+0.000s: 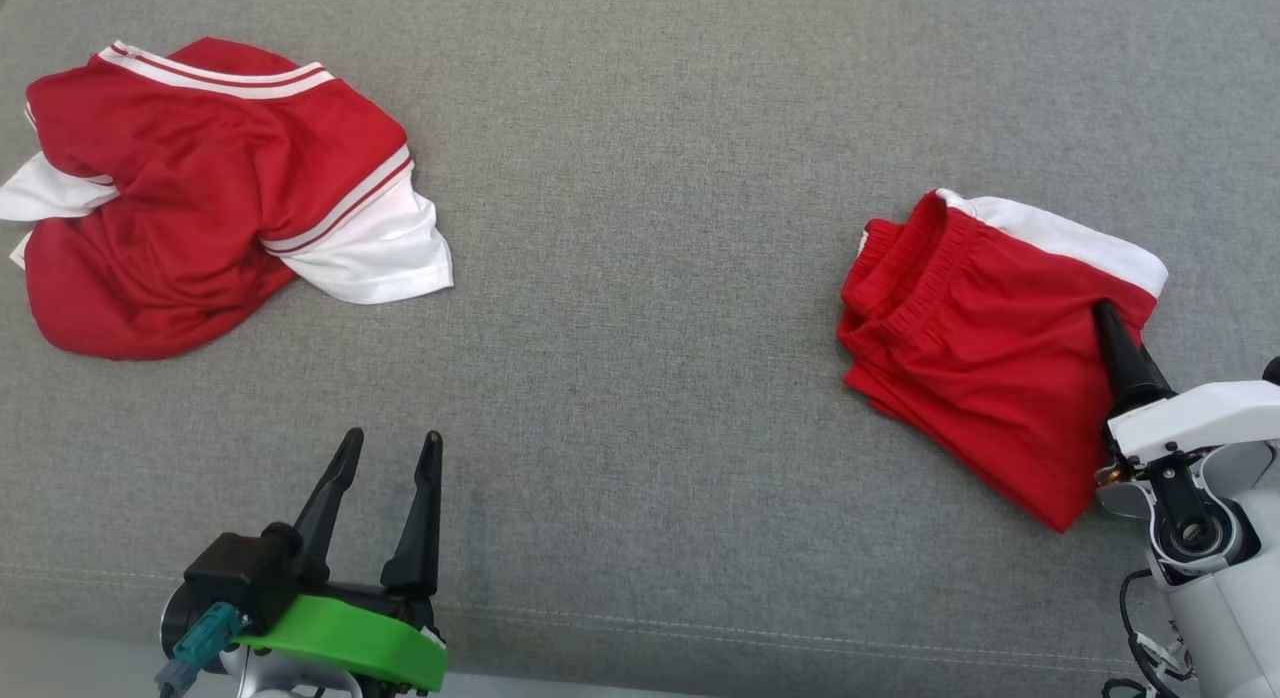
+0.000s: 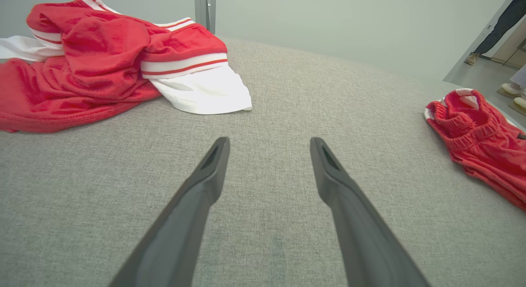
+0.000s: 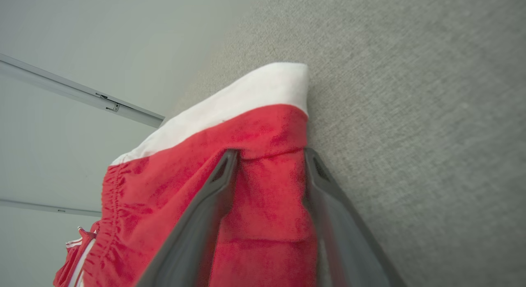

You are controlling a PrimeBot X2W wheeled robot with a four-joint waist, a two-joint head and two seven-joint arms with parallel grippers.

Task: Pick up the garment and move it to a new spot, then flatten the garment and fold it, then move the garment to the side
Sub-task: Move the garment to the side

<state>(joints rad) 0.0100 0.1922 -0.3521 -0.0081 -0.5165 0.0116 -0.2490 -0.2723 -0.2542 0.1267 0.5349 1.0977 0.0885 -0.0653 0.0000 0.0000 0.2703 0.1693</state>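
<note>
Jaws gaped: left gripper (image 1: pixel 392 438) empty, right gripper (image 3: pixel 269 155) straddled shorts (image 1: pixel 960 348) at 3 o'clock, one finger hidden; jersey (image 1: pixel 200 198) lay at 10 o'clock.

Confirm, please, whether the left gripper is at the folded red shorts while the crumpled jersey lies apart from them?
Not quite: the right gripper is at the folded red shorts, its fingers either side of a fold, as the right wrist view shows. The crumpled jersey does lie apart.

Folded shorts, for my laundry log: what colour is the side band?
White band; right wrist view shows best.
</note>
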